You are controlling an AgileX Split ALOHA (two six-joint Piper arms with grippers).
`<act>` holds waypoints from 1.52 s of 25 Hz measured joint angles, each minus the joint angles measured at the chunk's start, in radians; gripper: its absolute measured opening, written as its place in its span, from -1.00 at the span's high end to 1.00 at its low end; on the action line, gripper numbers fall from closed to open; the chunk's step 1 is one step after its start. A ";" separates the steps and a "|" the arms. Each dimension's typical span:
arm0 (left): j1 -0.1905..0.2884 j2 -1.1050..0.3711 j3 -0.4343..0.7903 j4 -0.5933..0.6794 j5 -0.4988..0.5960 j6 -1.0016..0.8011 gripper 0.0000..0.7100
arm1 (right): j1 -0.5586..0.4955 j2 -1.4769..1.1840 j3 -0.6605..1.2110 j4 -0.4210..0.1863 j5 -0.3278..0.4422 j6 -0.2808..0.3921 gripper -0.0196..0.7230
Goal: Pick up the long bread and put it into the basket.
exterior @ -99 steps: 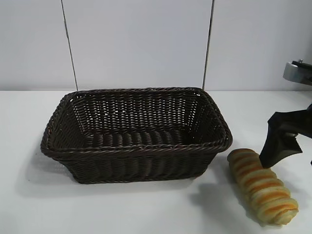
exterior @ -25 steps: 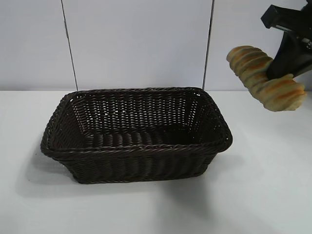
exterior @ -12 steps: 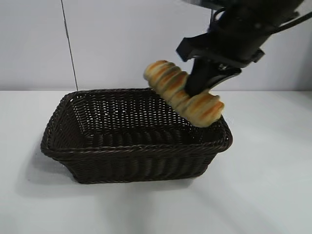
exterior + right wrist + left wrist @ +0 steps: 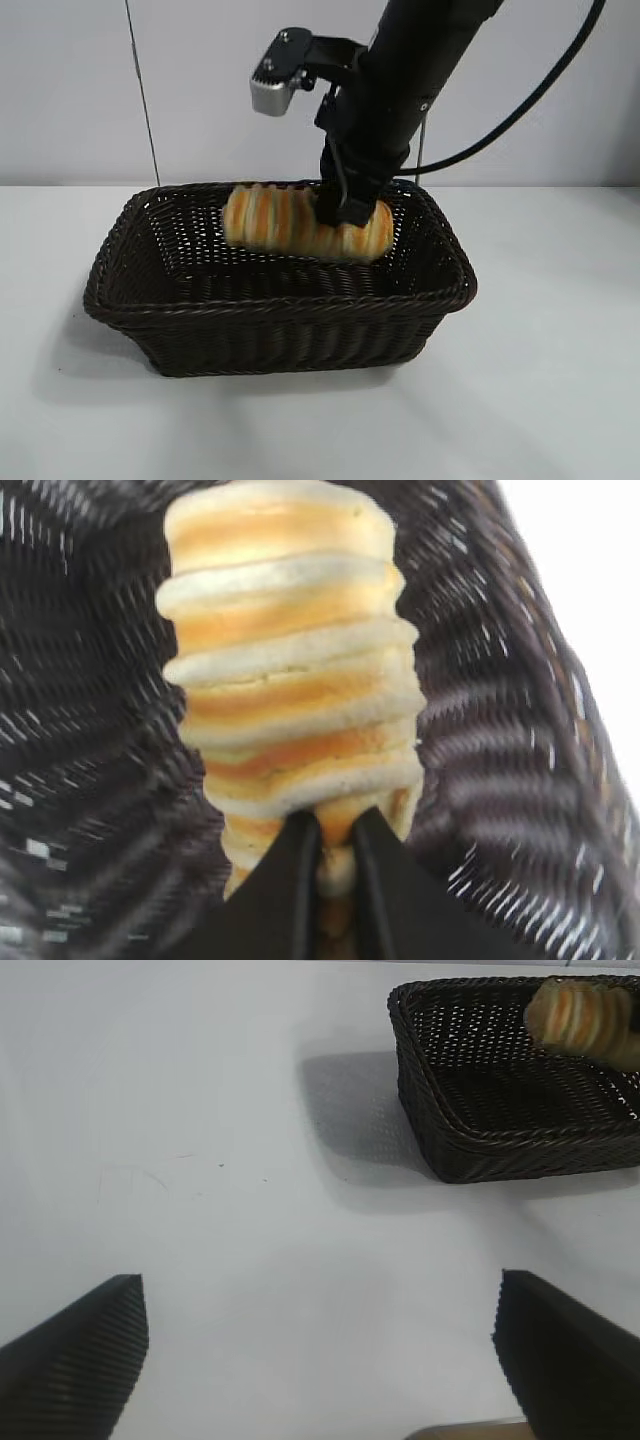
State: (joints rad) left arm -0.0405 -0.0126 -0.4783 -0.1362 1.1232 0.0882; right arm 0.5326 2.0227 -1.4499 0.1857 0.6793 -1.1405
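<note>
The long bread [image 4: 290, 222], pale golden with orange-brown ridges, hangs level inside the dark brown wicker basket [image 4: 280, 312], above its floor. My right gripper [image 4: 338, 212] is shut on the bread near its right end and reaches down from above. In the right wrist view the bread [image 4: 290, 670] stretches away from my pinched right gripper [image 4: 335, 832], with the basket's weave [image 4: 90, 730] all around. My left gripper [image 4: 320, 1360] is open and empty over bare table, far from the basket [image 4: 470, 1130]; the bread [image 4: 585, 1022] shows in that view too.
The white table [image 4: 540, 400] surrounds the basket. A white wall with two thin dark cables [image 4: 140, 100] stands behind. My right arm [image 4: 420, 70] crosses above the basket's back right corner.
My right gripper has carried the bread from the right side, leftward and down, into the basket's opening. The bread has turned from slanted to level.
</note>
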 joint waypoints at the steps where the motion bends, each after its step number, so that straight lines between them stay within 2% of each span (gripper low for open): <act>1: 0.000 0.000 0.000 0.000 0.000 0.000 -0.91 | 0.000 0.007 0.000 0.001 -0.006 0.003 0.78; 4: 0.000 0.000 0.000 0.000 0.000 0.000 -0.91 | 0.000 0.010 0.000 0.005 -0.038 0.020 0.75; 6: 0.000 0.000 0.000 0.000 0.000 0.000 -0.91 | 0.000 0.010 -0.003 0.009 -0.048 0.023 0.57; 7: 0.000 0.000 0.000 0.000 0.000 0.000 -0.91 | 0.000 0.010 -0.003 0.013 -0.048 0.023 0.44; 11: 0.000 0.000 0.000 0.000 0.000 0.000 -0.91 | 0.000 0.010 -0.006 0.028 -0.041 0.037 -0.47; 13: 0.000 0.000 0.000 0.000 0.000 0.000 -0.91 | 0.000 0.003 -0.006 0.030 -0.031 0.053 -0.74; 18: 0.000 0.000 0.000 0.000 0.000 0.000 -0.91 | 0.000 -0.059 -0.006 0.031 -0.023 0.187 -0.87; 21: 0.000 0.000 0.000 0.000 0.000 0.000 -0.91 | 0.000 -0.104 -0.006 0.028 -0.020 0.345 -0.88; 24: 0.000 0.000 0.000 0.000 0.000 0.000 -0.91 | 0.000 -0.142 -0.008 -0.003 -0.007 0.586 -0.89; 27: 0.000 0.000 0.000 0.000 0.000 0.000 -0.91 | -0.018 -0.154 -0.047 -0.031 0.074 0.838 -0.89; 31: 0.000 0.000 0.000 0.000 0.000 0.000 -0.91 | -0.047 -0.154 -0.141 -0.103 0.170 1.095 -0.89; 35: 0.000 0.000 0.000 0.000 0.000 0.000 -0.91 | -0.058 -0.154 -0.239 -0.210 0.243 1.225 -0.89; 38: 0.000 0.000 0.000 0.000 0.000 0.000 -0.91 | -0.080 -0.154 -0.286 -0.234 0.316 1.253 -0.89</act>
State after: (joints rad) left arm -0.0405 -0.0126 -0.4783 -0.1362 1.1232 0.0882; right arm 0.4528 1.8683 -1.7357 -0.0487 0.9958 0.1128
